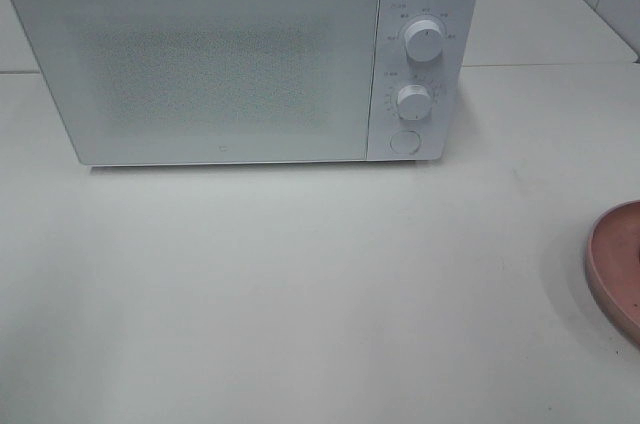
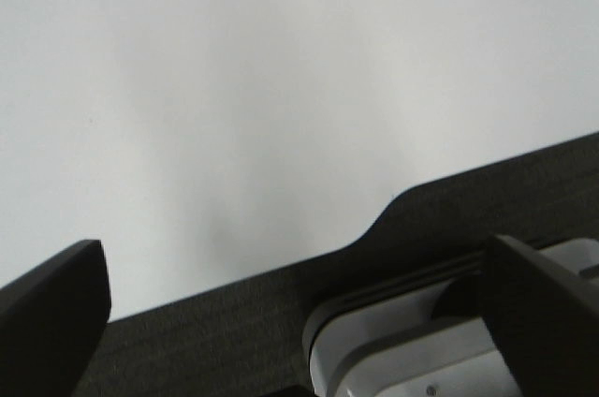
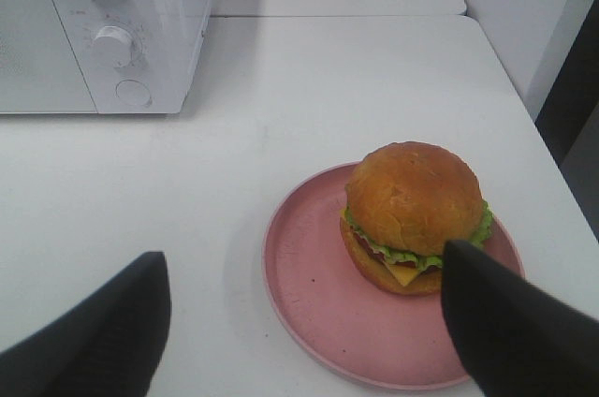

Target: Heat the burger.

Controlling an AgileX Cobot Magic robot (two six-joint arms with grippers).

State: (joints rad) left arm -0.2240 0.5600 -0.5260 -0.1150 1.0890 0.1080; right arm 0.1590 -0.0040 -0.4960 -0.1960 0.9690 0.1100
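A white box-shaped microwave oven [image 1: 240, 54] stands at the far edge of the white worktop [image 1: 300, 294], its frosted door shut. On its control panel, at the oven's right end, sit two round white knobs, the upper knob [image 1: 424, 42] larger than the lower knob [image 1: 412, 100], with a round white push button [image 1: 404, 141] beneath them.

A round pink plate with a low rim [image 3: 318, 303] lies at the right edge of the worktop, well apart from the oven; in the high view only a sliver of it [image 1: 615, 264] shows at the frame's border. The burger [image 3: 414, 214], a round hamburger with a golden-brown bun, green lettuce, red tomato and a corner of yellow cheese, sits upright on the plate, off centre, towards the side nearer the worktop's right edge.

The right pincer [image 3: 309, 322] hangs above the near side of the plate with its two dark fingers [image 3: 505, 322] spread wide, one beside the burger and the other over bare worktop; it grips nothing, and neither finger visibly touches the burger.

The left pincer [image 2: 299, 313] is also spread wide and empty, its dark fingers [image 2: 51, 308] standing apart over a dark textured surface [image 2: 234, 322] next to the worktop's white edge. Neither pincer appears in the high view.
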